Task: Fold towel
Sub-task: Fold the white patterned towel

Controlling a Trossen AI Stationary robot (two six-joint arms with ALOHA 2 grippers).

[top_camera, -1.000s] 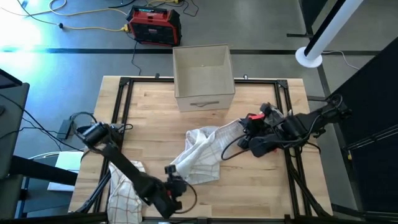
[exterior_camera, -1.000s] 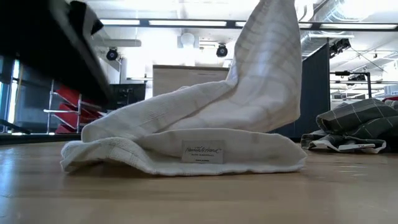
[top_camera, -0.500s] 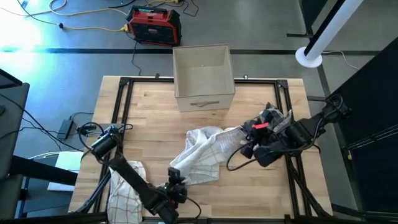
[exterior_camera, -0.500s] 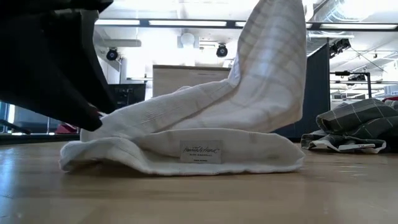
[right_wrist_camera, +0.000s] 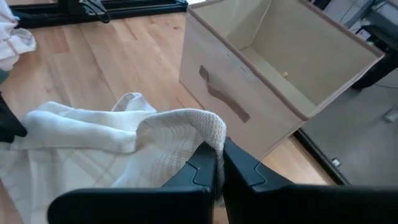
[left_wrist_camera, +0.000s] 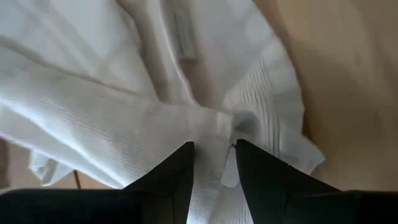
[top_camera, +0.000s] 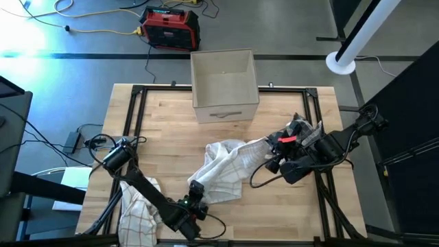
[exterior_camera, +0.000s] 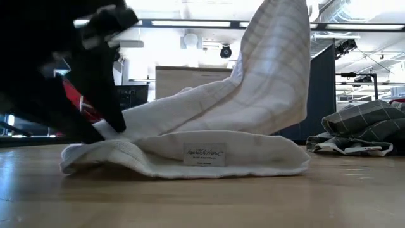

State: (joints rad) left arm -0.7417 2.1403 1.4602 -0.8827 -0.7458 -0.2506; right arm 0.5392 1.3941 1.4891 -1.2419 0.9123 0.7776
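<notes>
White towel (top_camera: 221, 171), right claw (right_wrist_camera: 219, 163) pinching its corner, left claw (left_wrist_camera: 214, 155) parted at its edge.

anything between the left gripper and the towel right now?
Nothing visible. The left gripper is already at the white towel, its near edge, with cloth lying between the slightly parted jaws. The right gripper pinches the opposite end, lifted. The checked cloth lies off to the side.

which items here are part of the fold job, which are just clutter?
In play:
- white towel, one corner lifted off the table
- right hand, shut on that raised corner
- left hand, fingers apart at the towel's near edge

Lying about:
- beige fabric bin at the table's far edge
- red-checked cloth at the near left corner
</notes>
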